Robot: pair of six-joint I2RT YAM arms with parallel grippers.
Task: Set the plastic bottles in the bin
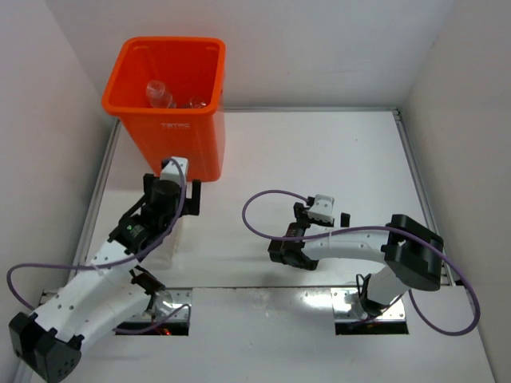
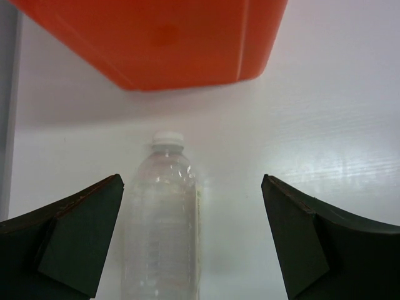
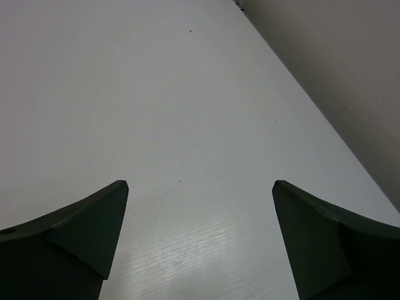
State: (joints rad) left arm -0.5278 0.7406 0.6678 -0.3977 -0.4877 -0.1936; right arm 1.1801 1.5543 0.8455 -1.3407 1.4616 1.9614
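Left gripper (image 2: pixel 192 184) spreads wide, holding nothing, fingers (image 2: pixel 75 237) either side of a clear plastic bottle with a white cap (image 2: pixel 161 225) lying on the white table (image 2: pixel 337 125) (cap toward the tall orange plastic bin (image 2: pixel 175 37)); the overhead view hides it under the outstretched arm but shows clear bottles (image 1: pixel 162 94) inside the bin. Right gripper (image 3: pixel 200 187), equally open and empty, hangs well above the table, arm bent inward

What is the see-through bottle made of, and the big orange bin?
The bottle looks like thin clear plastic: the white table shows through its crinkly wall. Its white cap seems harder, opaque plastic. The orange bin looks like stiff moulded plastic, smooth and slightly glossy, with a rolled rim.
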